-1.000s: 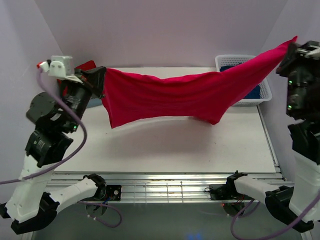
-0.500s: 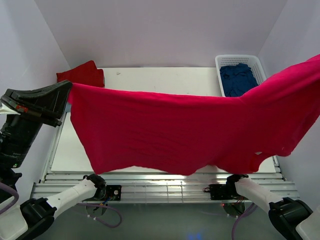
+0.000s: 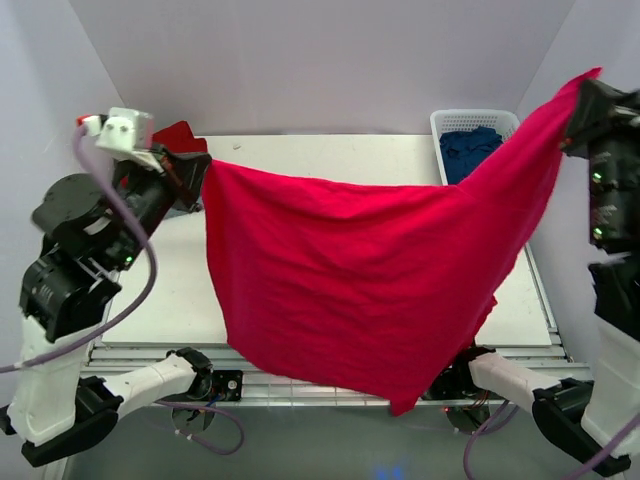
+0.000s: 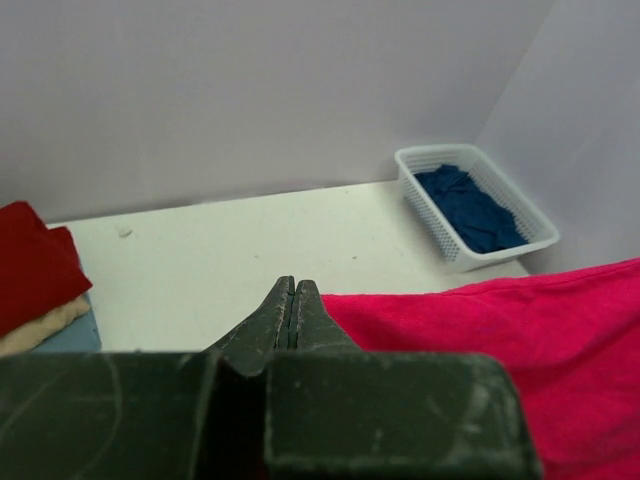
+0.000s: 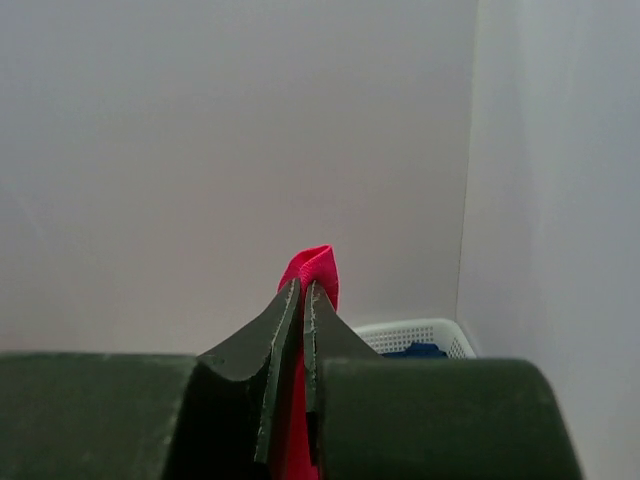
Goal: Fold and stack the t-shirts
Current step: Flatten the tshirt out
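Observation:
A bright crimson-red t-shirt [image 3: 370, 270] hangs spread in the air between my two grippers, its lower edge drooping past the table's near edge. My left gripper [image 3: 200, 170] is shut on its left corner; in the left wrist view the gripper [image 4: 291, 285] is closed with the red cloth [image 4: 520, 340] to its right. My right gripper [image 3: 580, 95] is shut on the right corner, held higher; in the right wrist view the gripper [image 5: 302, 288] pinches a fold of red cloth [image 5: 312, 262].
A stack of folded shirts, dark red over cream and pale blue [image 4: 30, 275], lies at the table's back left [image 3: 180, 135]. A white lattice basket [image 3: 445, 122] holding navy cloth [image 4: 465, 205] stands at the back right. The white table [image 3: 170, 290] lies under the shirt.
Both arms swung the shirt up toward the camera half a second ago; now it hangs lower and further back, spread out more than one second ago.

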